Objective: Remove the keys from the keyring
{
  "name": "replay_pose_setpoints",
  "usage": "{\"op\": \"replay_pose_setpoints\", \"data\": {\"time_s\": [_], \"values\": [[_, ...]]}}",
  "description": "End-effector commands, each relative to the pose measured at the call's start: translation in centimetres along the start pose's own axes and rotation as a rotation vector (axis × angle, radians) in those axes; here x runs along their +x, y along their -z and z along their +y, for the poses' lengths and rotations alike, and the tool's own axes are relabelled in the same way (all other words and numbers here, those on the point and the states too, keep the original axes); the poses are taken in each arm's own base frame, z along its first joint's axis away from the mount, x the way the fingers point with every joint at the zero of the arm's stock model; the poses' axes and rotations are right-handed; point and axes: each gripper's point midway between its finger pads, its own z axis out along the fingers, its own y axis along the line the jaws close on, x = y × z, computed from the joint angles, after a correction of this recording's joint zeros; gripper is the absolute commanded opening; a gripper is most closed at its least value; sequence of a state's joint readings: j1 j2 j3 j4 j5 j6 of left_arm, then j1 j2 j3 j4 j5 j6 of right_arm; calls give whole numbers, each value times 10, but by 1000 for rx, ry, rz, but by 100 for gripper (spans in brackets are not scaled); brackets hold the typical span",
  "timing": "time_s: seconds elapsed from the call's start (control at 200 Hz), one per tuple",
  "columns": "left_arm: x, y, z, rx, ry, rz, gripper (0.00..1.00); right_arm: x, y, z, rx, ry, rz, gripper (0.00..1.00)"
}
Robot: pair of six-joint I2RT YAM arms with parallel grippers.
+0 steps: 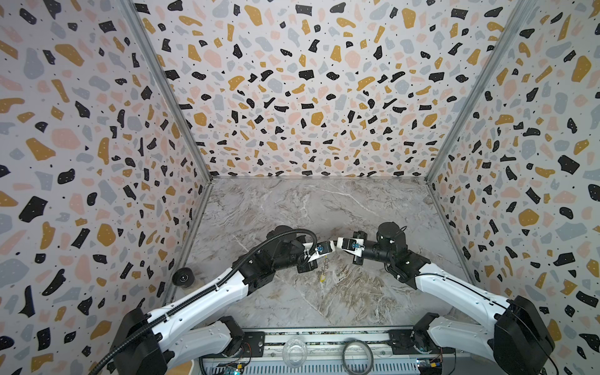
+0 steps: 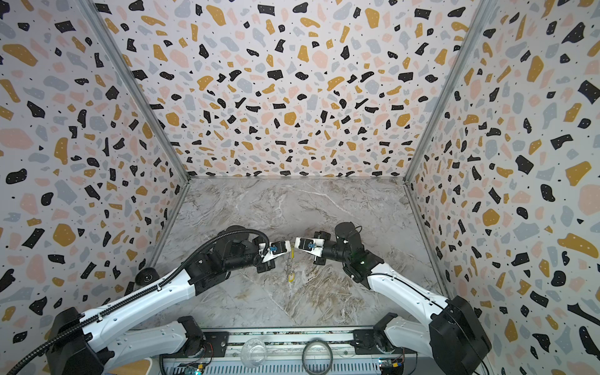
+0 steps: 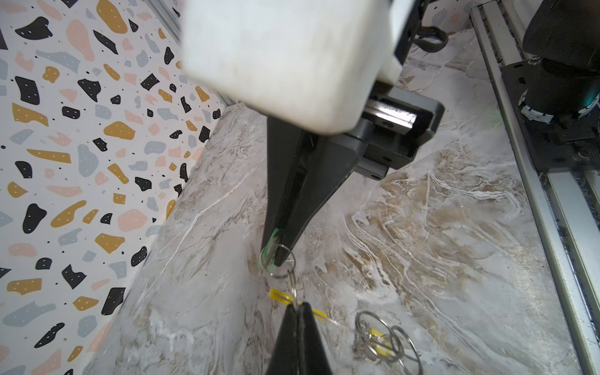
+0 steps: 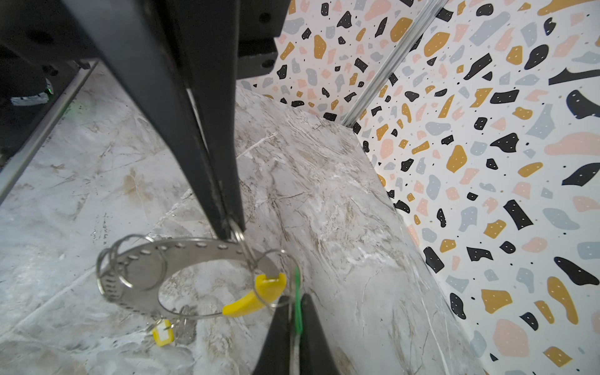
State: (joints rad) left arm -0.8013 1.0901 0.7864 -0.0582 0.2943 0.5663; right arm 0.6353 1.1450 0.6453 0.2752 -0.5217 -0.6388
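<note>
Obs: both arms meet tip to tip over the middle of the marble table [image 1: 324,201]. The keyring [image 4: 194,251] hangs in the air between them, clear of the walls

Left gripper [image 3: 297,307]: jaws pressed together on the keyring, right at its yellow sleeve [image 4: 250,300]. In the right wrist view the pads seem to pinch a small ring looped over the metal there rather than the sleeve itself; I can't be sure

Right gripper [image 4: 297,302]: jaws closed, pinching the green-tagged key [image 4: 296,285] by its tag, which sits edge-on between the fingers. This key joins the keyring through small linked rings just beside the yellow sleeve, so it is not off yet

Yellow-tagged key [image 4: 162,334]: on the keyring, dangling at its lowest part, away from both grippers. In both top views it shows as a yellow speck below the meeting fingertips

Several more split rings [image 4: 130,263] are threaded on the keyring, on the side away from the sleeve

Front rail [image 1: 328,341]: a dark ring [image 1: 357,355] and a clear cup [image 1: 294,352] sit here, well apart from the work
</note>
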Motion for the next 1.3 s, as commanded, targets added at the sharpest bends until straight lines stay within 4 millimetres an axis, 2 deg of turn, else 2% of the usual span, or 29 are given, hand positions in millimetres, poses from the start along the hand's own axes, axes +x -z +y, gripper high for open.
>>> {"op": "replay_pose_setpoints", "data": {"time_s": [0.0,0.405,0.726,1.046,1.101,1.181,1.297], "values": [[-6,1,0,14,0,2,0,-20,10,-25,79,46,-6,0],[4,-7,-1,29,4,47,0,-34,18,-32,93,84,-6,0],[10,-14,1,27,18,70,0,-37,21,-37,101,105,39,0],[-4,-12,20,-34,70,-25,0,-26,17,-40,89,104,138,0],[-4,-9,26,-54,94,-55,15,-28,17,-41,85,102,144,0],[-3,-5,31,-83,113,-92,28,-27,16,-42,70,89,167,0],[-4,0,37,-122,136,-129,39,-22,14,-44,54,67,212,0]]}}
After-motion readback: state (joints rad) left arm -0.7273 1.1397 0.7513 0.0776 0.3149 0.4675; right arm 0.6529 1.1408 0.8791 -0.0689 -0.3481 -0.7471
